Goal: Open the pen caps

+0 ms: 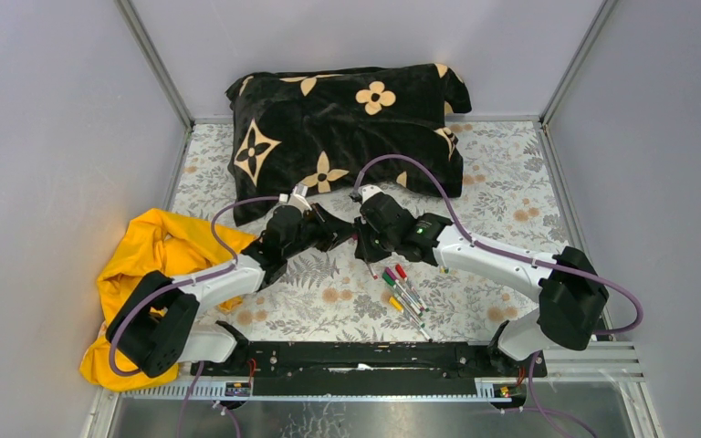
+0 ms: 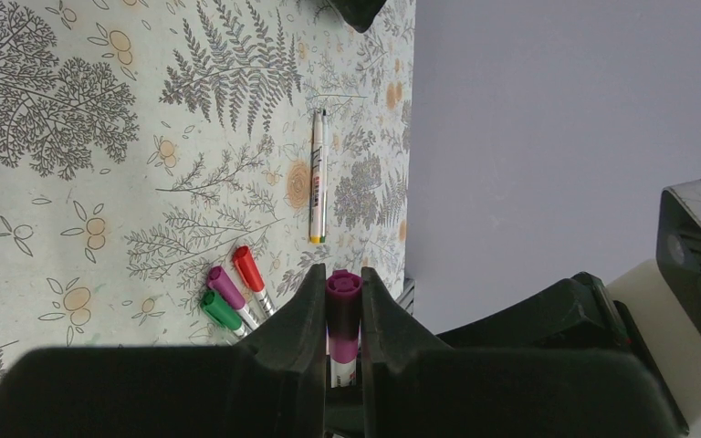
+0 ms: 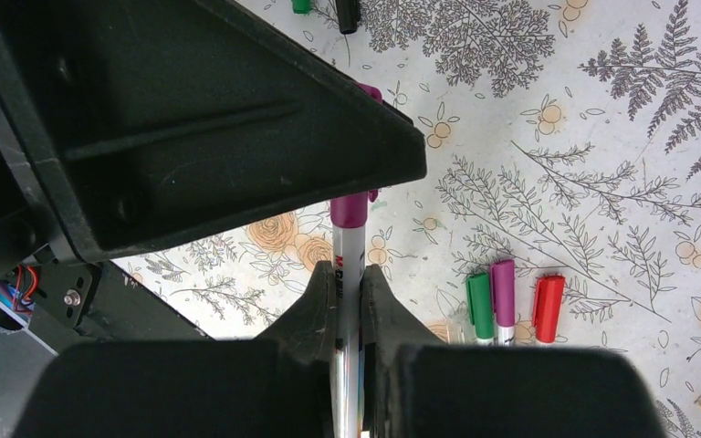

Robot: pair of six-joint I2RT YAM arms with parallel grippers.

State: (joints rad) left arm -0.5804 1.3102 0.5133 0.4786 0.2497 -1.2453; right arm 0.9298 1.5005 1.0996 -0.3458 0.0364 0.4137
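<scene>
Both grippers meet over the middle of the table on one pen. My left gripper [image 2: 343, 274] is shut on its magenta pen cap [image 2: 343, 290], which stands end-on between the jaws. My right gripper [image 3: 348, 271] is shut on the same pen's whitish barrel [image 3: 350, 246]. The magenta cap [image 3: 350, 210] runs up into the left gripper's black fingers [image 3: 237, 137]. On the cloth lie capped pens with a red cap [image 3: 548, 307], a purple cap [image 3: 503, 292] and a green cap [image 3: 479, 306] [image 1: 403, 290]. The group lies near the right arm.
A black pillow with beige flowers [image 1: 347, 119] lies at the back. A yellow cloth [image 1: 155, 265] is bunched at the left by the left arm. Two whitish pens lie side by side, apart on the floral tablecloth [image 1: 511, 201]. Grey walls enclose three sides.
</scene>
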